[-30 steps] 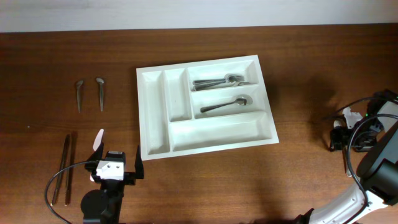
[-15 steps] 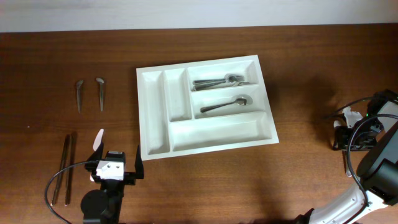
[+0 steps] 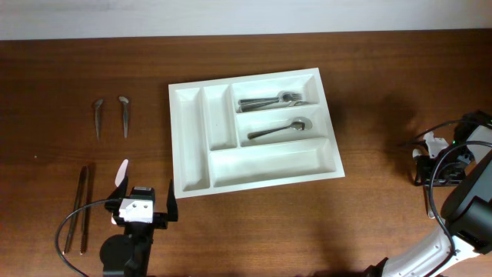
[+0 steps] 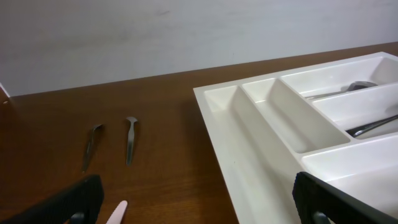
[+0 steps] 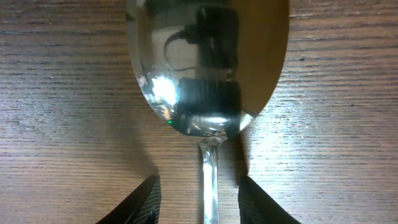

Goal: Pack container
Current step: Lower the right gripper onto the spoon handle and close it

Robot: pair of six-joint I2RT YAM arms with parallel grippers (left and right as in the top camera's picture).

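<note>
The container [image 3: 269, 165] lies flat near the middle of the counter [image 3: 369, 77], slightly turned. Its two narrow compartments are on its left and its three long ones are stacked on its right. From overhead, a bundle of forks [image 3: 269, 100] fills the farthest long compartment and a single spoon [image 3: 280, 129] lies in the middle one. The nearest long compartment and both narrow ones show only white plastic.

The left hand [image 3: 144, 197] sits at the near edge, just off the container's near left corner, with its fingers spread wide and nothing between them. Its own camera looks low across the wood. It sees the container [image 4: 267, 112] from the side, and only the tips of the forks [image 4: 357, 86] and the spoon's handle [image 4: 373, 126] show over the dividers. That camera also sees two small metal utensils [image 4: 111, 142] lying side by side, well apart from the container.

The overhead view shows two long dark utensils [image 3: 83, 208] and a pale sliver [image 3: 121, 171] beside the left hand.

The right hand [image 3: 420, 171] is far out on the right, well apart from the container, and from above it is a dark tangle (only a pale handle under it can be made out). Its wrist camera supplies the rest. A large spoon [image 5: 208, 62] lies on the wood with its bowl full of dark reflections. The right hand [image 5: 205, 202] straddles the spoon's neck at a narrow setting. A strip of wood shows on each side of the neck, so the spoon is not gripped.
</note>
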